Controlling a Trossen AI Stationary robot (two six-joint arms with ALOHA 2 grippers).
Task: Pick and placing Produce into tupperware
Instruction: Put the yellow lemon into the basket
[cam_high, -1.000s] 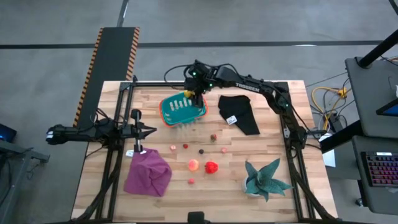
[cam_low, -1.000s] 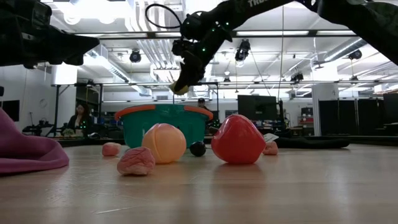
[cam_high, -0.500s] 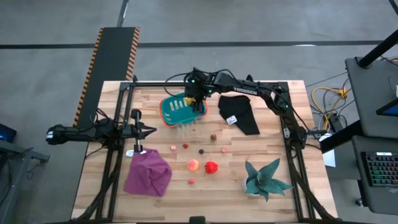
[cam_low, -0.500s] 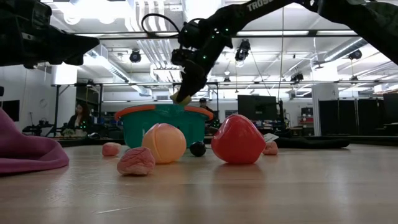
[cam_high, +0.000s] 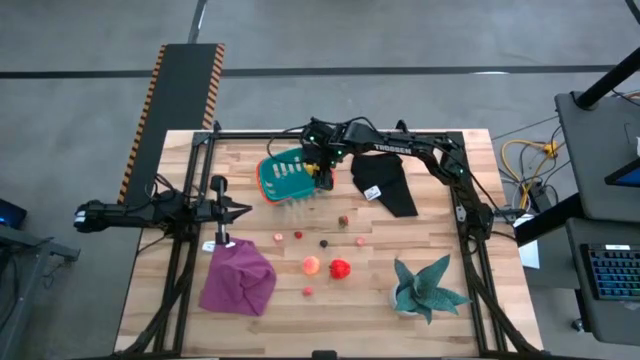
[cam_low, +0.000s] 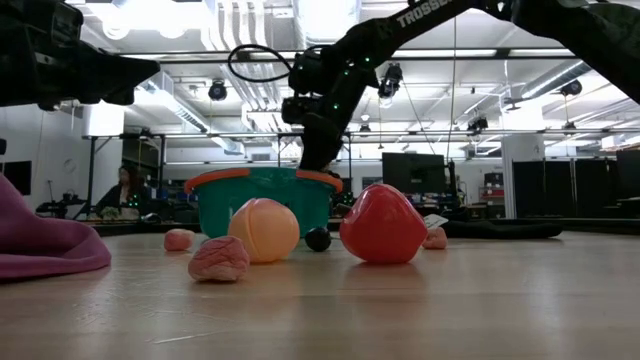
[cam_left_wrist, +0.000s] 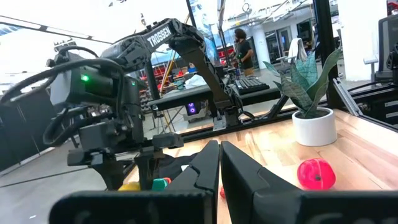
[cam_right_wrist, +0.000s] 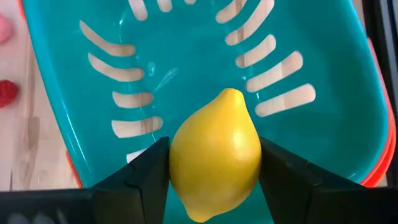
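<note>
The teal tupperware (cam_high: 285, 176) with pale slots sits at the table's far middle; in the low view it is the tub (cam_low: 262, 205) behind the fruit. My right gripper (cam_high: 322, 173) reaches down into it, shut on a yellow lemon (cam_right_wrist: 214, 155). In the low view the basket rim hides the lemon under the gripper (cam_low: 318, 158). Loose produce lies on the boards nearer the table's front: a red piece (cam_high: 341, 268), an orange one (cam_high: 312, 265), a pink one (cam_high: 276, 237) and small dark ones (cam_high: 325, 243). My left gripper (cam_high: 240, 211) waits shut at the table's left edge. My right gripper pinches the lemon across its widest part (cam_right_wrist: 180, 163), one finger (cam_right_wrist: 146, 174) on each side. The fingers come from above, pointing down into the tupperware. The lemon's pointed tip (cam_right_wrist: 231, 93) faces away from the wrist. Whether it touches the slotted floor (cam_right_wrist: 130, 99), I cannot tell.
A black cloth (cam_high: 385, 182) lies just right of the tupperware, a purple cloth (cam_high: 238, 278) at the near left, and a teal spiky plant in a white pot (cam_high: 428, 288) at the near right. People stand in the room behind the table.
My right gripper has come down from above the tupperware's rim into the tupperware, carrying the lemon with it and shifting slightly toward the near edge. In the low view the lemon has dropped out of sight behind the rim.
</note>
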